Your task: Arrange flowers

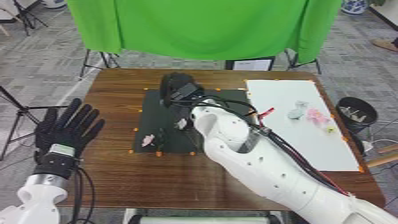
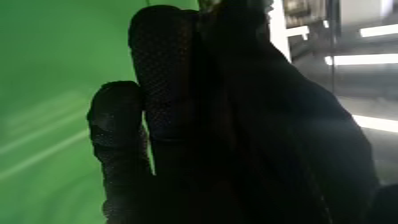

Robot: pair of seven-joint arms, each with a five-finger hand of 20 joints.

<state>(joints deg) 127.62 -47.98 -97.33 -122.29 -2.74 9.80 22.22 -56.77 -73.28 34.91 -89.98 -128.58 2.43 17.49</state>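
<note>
Over the black mat [image 1: 155, 110] is the right hand [image 1: 177, 81], grip unclear; the left hand [image 1: 62, 134] is spread.

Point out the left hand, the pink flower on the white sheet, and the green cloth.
Left hand [image 1: 59, 136], head view: glove's middle.
Pink flower [image 1: 316, 117], head view: its petals.
Green cloth [image 1: 204, 30], head view: middle.

We note a rectangular brown wooden table [image 1: 115, 180]. Directly on it we record a dark, flat rectangular sheet [image 1: 152, 111] at the middle and, to its right, a longer white rectangular sheet [image 1: 330, 156] reaching nearer and farther. Small orange markers [image 1: 159, 154] line edges of both. On the dark sheet, near left, we find a small pale-pink flower [image 1: 148, 140]; on the white, a ruffled pink blossom [image 1: 317, 116].
</note>
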